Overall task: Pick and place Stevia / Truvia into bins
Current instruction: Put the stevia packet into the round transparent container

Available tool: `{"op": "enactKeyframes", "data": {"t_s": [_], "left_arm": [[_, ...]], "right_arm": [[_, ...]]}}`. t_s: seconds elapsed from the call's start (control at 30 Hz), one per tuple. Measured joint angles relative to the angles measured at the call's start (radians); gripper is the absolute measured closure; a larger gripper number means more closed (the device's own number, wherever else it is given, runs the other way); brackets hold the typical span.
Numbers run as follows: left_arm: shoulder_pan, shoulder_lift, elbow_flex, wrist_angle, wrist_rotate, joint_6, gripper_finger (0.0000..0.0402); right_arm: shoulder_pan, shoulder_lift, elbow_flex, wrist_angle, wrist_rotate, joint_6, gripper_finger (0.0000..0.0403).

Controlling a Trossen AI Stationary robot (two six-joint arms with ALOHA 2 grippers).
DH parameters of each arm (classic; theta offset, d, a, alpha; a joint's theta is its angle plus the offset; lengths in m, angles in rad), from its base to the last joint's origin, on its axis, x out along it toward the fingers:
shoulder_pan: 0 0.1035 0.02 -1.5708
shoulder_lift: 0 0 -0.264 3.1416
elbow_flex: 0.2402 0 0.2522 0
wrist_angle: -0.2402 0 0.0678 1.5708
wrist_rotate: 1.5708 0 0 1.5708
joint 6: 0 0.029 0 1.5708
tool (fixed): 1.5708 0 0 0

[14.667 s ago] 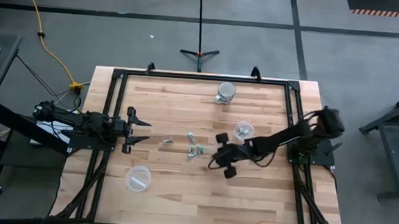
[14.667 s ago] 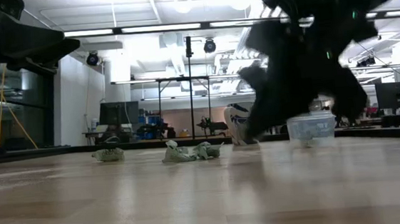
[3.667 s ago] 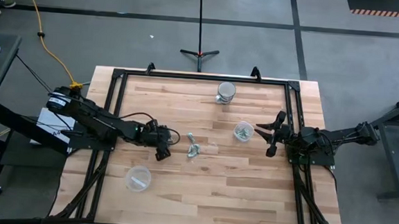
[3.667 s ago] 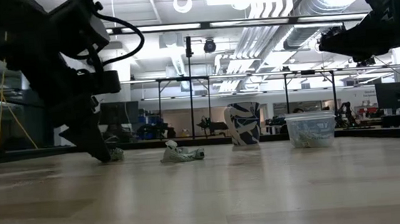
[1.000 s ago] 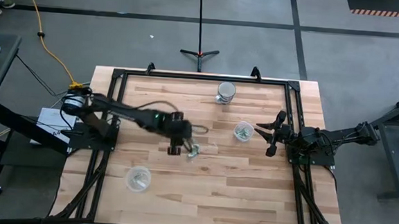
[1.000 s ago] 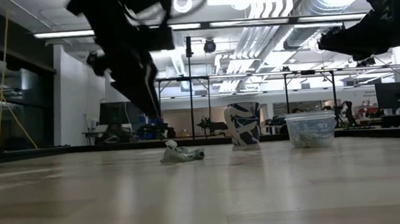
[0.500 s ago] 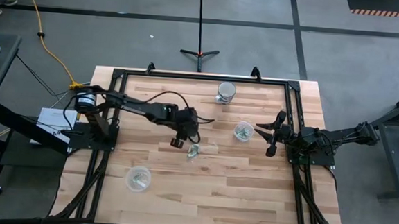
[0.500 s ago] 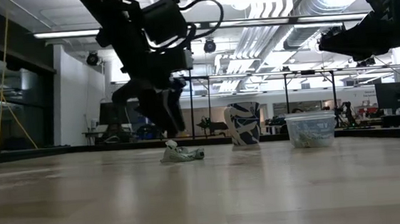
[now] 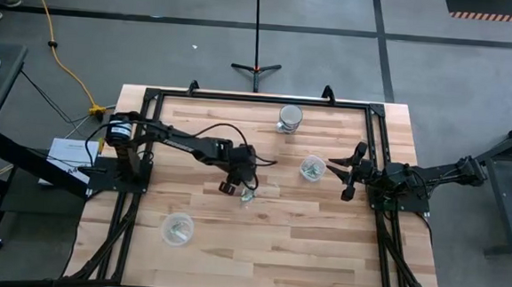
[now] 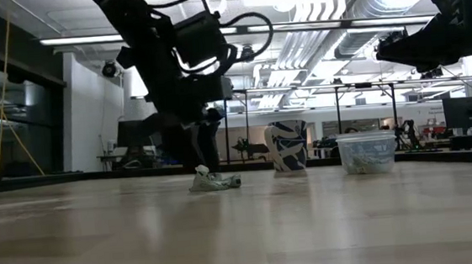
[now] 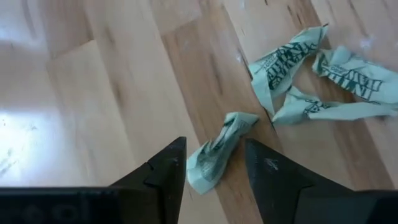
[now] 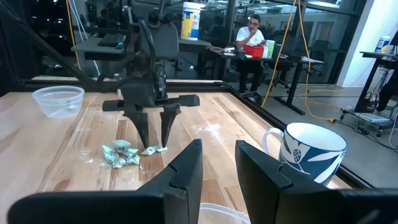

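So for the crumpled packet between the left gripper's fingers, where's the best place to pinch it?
Across its narrow middle, coming straight down. The packet lies flat, folded long and thin, lengthwise in the gap of the open left gripper, so closing would likely pinch its short width. It lies apart from the other packets.
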Motion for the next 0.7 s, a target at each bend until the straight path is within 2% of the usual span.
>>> {"op": "enactKeyframes", "data": {"t_s": [0.17,0.3,0.43,0.57,0.6,0.7], "left_arm": [[0.0,0.026,0.002,0.0,0.007,0.018,0.0223],[0.0,0.029,0.002,0.0,0.007,0.018,0.0252],[0.0,0.026,0.002,-0.001,0.01,0.018,0.0301],[0.0,0.026,0.001,-0.001,0.003,0.018,0.0369],[0.0,0.026,0.007,-0.017,-0.002,0.015,0.0379],[0.001,0.013,0.049,-0.174,-0.016,-0.027,0.0377]], "right_arm": [[0.0,0.0,0.0,-0.001,0.0,0.0,0.0315],[0.0,0.0,0.0,-0.001,0.0,0.0,0.0316],[0.0,0.0,0.0,-0.001,0.0,0.0,0.0316],[0.0,0.0,0.0,-0.001,0.0,0.0,0.0316],[0.0,0.0,0.0,-0.001,0.0,0.0,0.0316],[0.0,0.0,0.0,-0.002,0.001,0.001,0.0316]]}}
